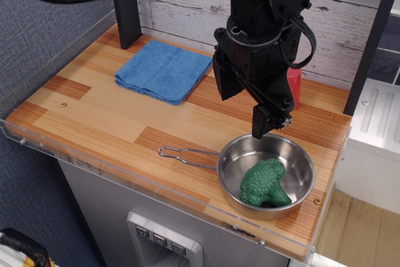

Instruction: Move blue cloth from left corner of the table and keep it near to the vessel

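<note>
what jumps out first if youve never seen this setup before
The black gripper hangs low over the table's right side, just above the far rim of the vessel. A green broccoli lies inside that shiny pan. The blue cloth lies flat at the back left, apart from both.

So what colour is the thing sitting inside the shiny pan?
Green. It is a broccoli in the pan, seen in the only view.
</note>
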Robot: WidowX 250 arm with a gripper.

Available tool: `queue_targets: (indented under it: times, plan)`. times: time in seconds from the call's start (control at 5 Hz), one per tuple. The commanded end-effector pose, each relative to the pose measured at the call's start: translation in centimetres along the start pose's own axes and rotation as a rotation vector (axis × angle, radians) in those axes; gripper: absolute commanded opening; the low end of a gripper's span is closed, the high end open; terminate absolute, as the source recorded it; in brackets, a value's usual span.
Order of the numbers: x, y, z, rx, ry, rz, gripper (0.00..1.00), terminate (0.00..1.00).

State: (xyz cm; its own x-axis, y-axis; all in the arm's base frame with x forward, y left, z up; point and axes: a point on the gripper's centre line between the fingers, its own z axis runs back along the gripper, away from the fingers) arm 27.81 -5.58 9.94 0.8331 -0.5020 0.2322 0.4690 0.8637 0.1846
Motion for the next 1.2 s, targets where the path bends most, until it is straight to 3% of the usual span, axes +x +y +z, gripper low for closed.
queue_targets:
  times: [0.0, 0.2, 0.6, 1.0]
  plan:
    - [0.0, 0.0, 0.0, 0.0, 0.0, 0.0, 1.0, 0.0]
    - [-0.4, 3.3, -0.8, 0.019, -0.019, 0.033, 1.0, 0.0]
    - [-2.1, 10.3, -1.9, -0.013, -0.03, 0.188, 1.0, 0.0]
    - [-2.3, 16.9, -5.4, 0.034, 0.035, 0.242, 1.0, 0.0]
